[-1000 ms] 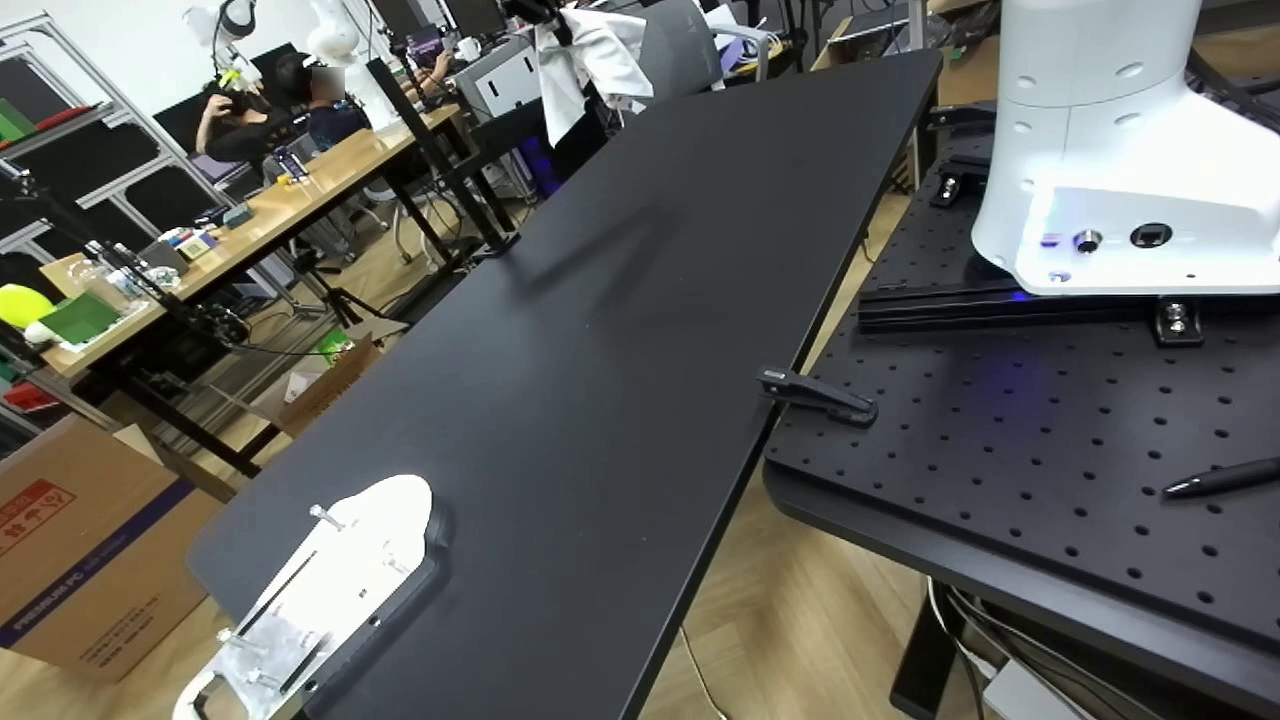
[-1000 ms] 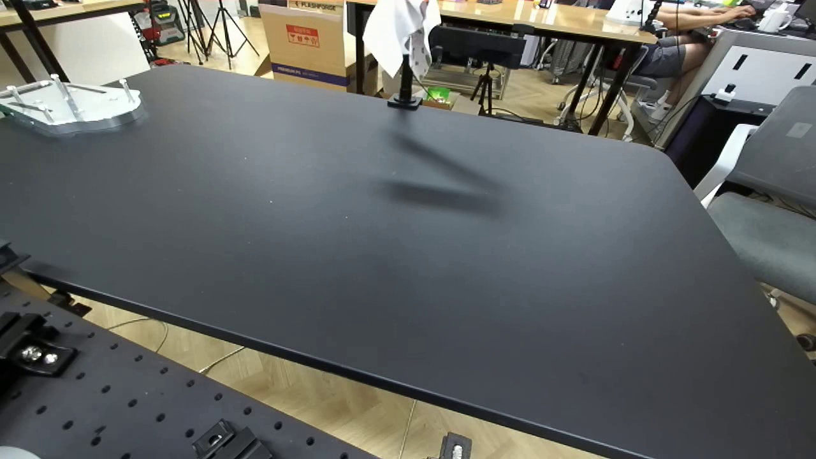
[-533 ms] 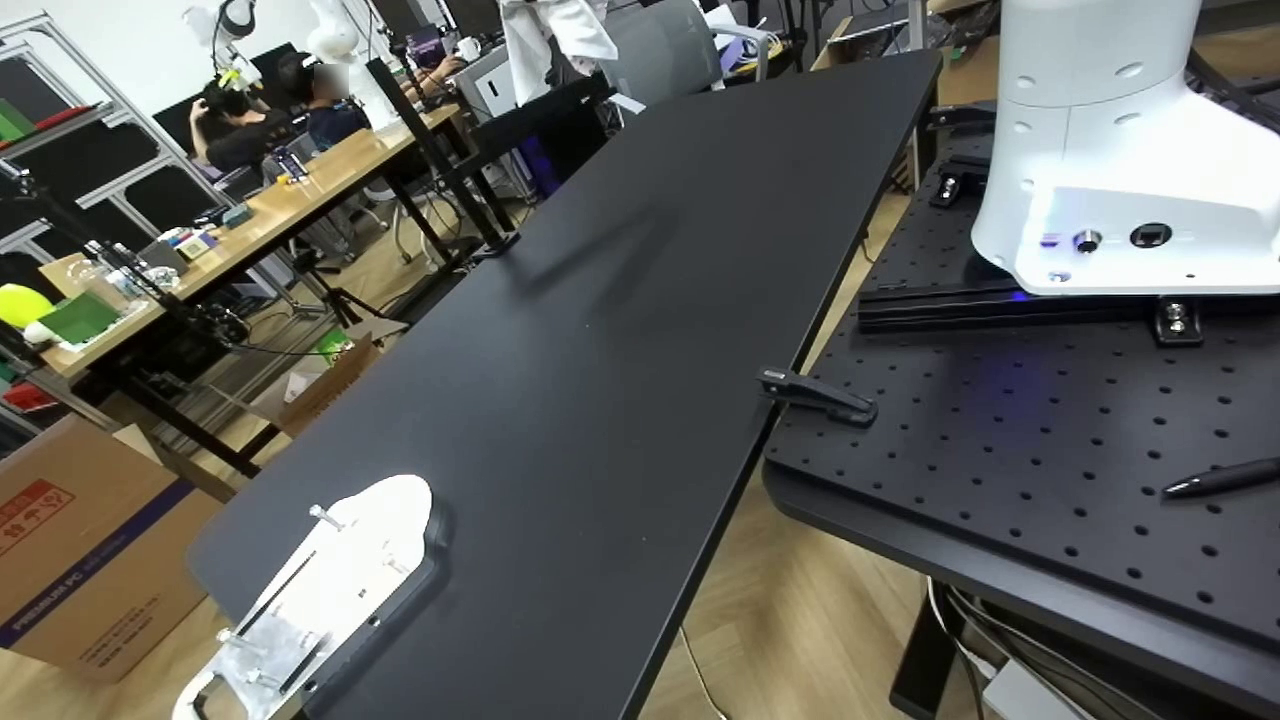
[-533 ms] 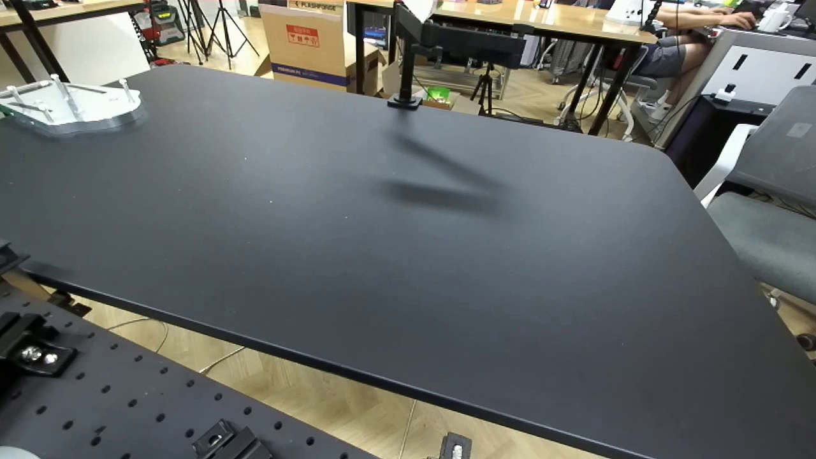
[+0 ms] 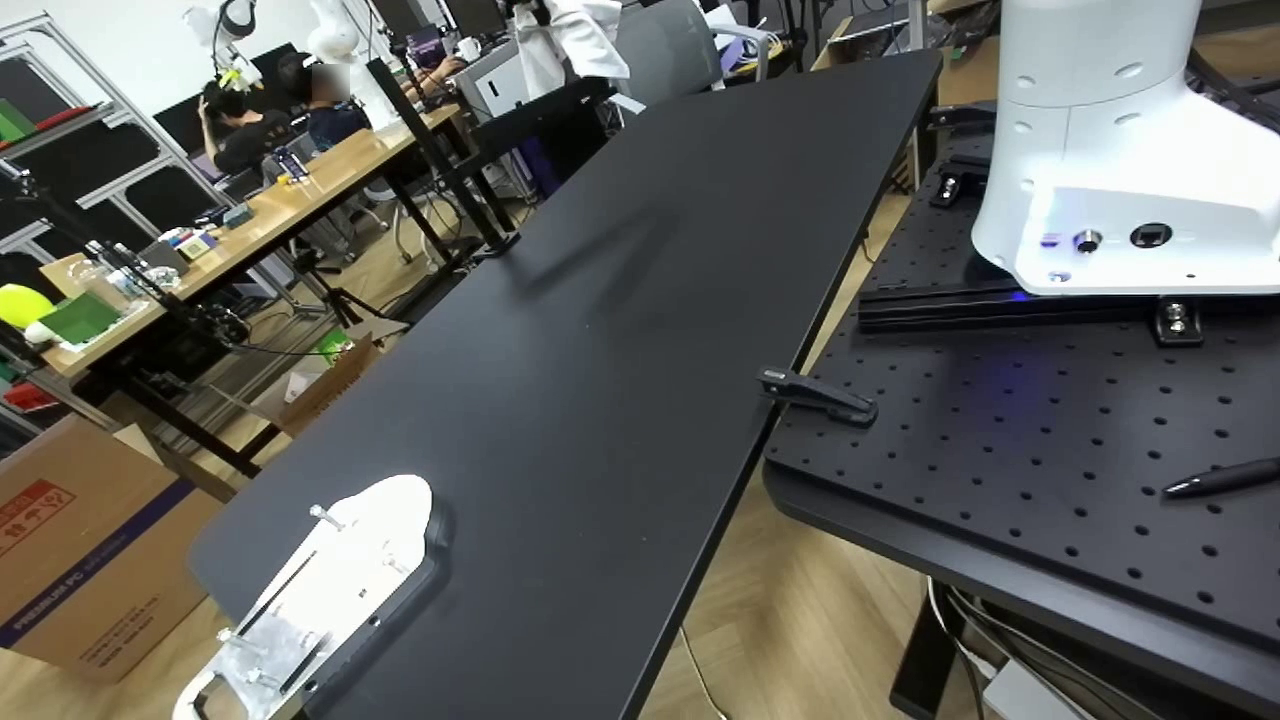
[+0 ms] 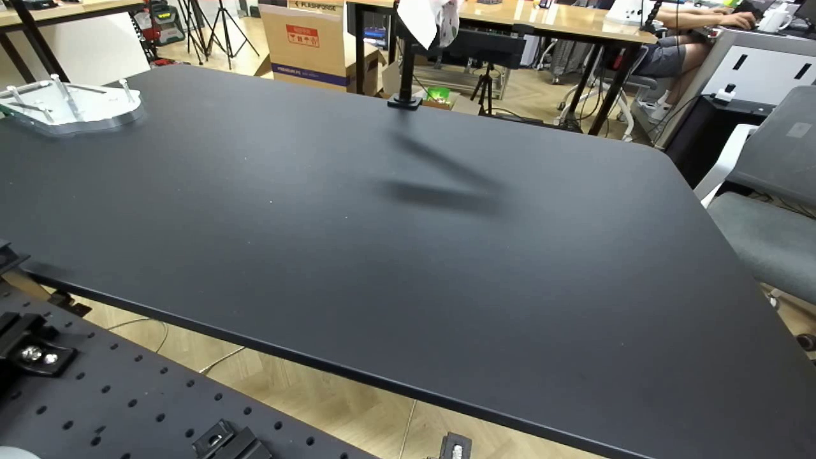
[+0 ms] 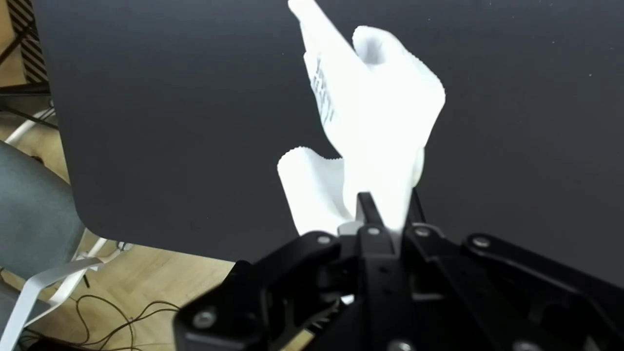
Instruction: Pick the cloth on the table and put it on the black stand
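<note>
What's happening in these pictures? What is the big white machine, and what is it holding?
That's the base of a robot arm. Two cameras stand apart from it, looking over the black table. Another camera rides on its wrist. That view shows the end effector, a bit like a hand, pinching a white cloth and holding it up off the table. On the table lies a white board with small posts; I can't tell what it's for. A black stand rises at the table's edge.
</note>
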Controlling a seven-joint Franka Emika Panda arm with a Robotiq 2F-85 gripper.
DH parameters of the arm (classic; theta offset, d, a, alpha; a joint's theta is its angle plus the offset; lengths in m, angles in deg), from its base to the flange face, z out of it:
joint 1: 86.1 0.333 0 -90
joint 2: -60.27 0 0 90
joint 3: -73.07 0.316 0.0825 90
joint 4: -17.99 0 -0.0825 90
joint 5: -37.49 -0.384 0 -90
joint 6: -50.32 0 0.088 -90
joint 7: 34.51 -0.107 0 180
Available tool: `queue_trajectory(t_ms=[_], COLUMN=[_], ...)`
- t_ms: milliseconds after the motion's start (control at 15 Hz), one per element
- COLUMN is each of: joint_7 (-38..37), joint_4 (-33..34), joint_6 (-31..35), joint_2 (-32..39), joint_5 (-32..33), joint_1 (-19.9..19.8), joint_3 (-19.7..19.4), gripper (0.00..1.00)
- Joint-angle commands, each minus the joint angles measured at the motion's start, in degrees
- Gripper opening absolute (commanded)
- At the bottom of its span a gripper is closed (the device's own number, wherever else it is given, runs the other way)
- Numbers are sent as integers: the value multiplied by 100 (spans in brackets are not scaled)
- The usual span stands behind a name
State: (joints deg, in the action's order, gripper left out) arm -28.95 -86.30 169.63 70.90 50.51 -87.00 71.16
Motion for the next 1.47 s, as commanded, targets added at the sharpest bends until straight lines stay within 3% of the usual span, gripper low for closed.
queue_trajectory(t_ms=[0, 1067, 1133, 1200, 1400], joint_7=[-46, 85, 84, 83, 71], joint_4=[304, 338, 343, 340, 355], joint_6=[-97, -102, -121, -107, -103], joint_2=[374, 928, 918, 897, 832], joint_5=[-35, -162, -158, -152, -127], joint_1=[-36, -11, -7, -5, 5], joint_3=[-25, 36, 35, 35, 32], gripper=[1, 1, 30, 32, 51])
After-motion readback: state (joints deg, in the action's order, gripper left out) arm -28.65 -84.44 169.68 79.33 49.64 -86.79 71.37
